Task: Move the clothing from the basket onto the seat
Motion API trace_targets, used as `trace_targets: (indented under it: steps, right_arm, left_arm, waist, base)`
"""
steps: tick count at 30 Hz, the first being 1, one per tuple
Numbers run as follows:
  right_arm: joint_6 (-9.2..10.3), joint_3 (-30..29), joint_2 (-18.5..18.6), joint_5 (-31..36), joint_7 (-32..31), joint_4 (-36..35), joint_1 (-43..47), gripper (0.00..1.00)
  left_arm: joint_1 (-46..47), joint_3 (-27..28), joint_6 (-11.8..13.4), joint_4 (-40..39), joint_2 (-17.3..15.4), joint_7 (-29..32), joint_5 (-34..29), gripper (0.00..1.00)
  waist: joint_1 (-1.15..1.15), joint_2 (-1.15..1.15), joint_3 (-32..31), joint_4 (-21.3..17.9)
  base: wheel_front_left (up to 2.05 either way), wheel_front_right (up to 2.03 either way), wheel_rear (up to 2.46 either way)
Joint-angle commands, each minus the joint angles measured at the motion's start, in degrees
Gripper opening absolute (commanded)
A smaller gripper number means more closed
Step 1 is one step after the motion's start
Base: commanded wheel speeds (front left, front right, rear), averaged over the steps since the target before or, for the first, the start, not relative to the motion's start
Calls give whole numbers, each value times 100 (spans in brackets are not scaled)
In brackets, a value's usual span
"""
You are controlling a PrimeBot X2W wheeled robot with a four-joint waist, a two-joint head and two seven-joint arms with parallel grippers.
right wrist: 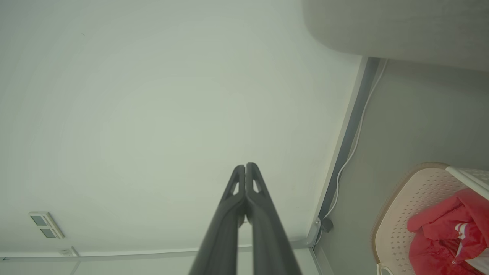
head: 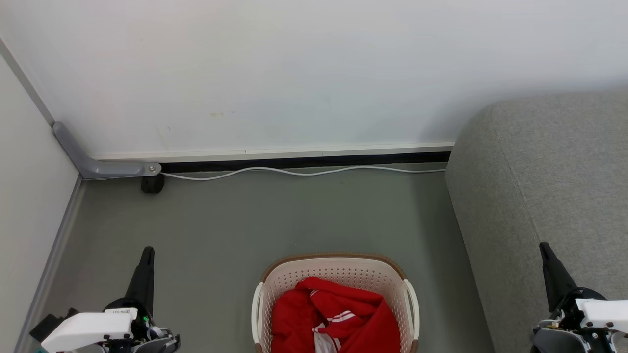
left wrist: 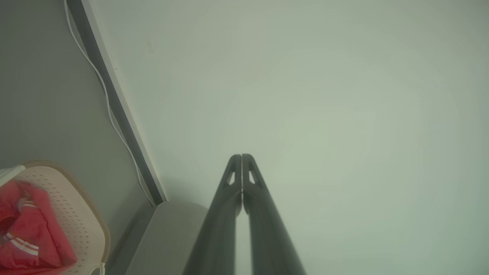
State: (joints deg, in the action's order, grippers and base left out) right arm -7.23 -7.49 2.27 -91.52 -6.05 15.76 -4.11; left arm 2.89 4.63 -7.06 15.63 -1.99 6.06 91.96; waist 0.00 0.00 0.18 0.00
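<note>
L tool (head: 147, 251): clenched, empty, left of basket (head: 337, 272)
R tool (head: 544, 246): clenched, empty, near seat (head: 549, 166)
Clothing (head: 343, 314): red heap in basket, on floor (head: 221, 225)
Risk: shut tools just push fabric, no grab; snagged garment could drag basket w/ it

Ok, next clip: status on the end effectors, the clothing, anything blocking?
Left end effector shut, empty; right end effector shut, empty. Red clothing in basket, none on seat yet. Basket-to-seat path looks open.

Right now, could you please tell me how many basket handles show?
2: left handle and right handle, on either side of the basket; its near end is cut off.
</note>
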Motion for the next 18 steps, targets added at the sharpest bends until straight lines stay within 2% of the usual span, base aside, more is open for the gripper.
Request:
trace_targets:
  steps: [1,18]
  right_arm:
    - [-25,100,61,-67,-42,-174,-207,0]
    - [-25,100,61,-67,-42,-174,-207,0]
  left_arm:
    - [329,186,-43,-160,-88,41,23,0]
    - [329,186,-43,-160,-88,41,23,0]
  waist:
    - [0,0,0,0]
    - [0,0,0,0]
  base:
    - [0,0,0]
    - [0,0,0]
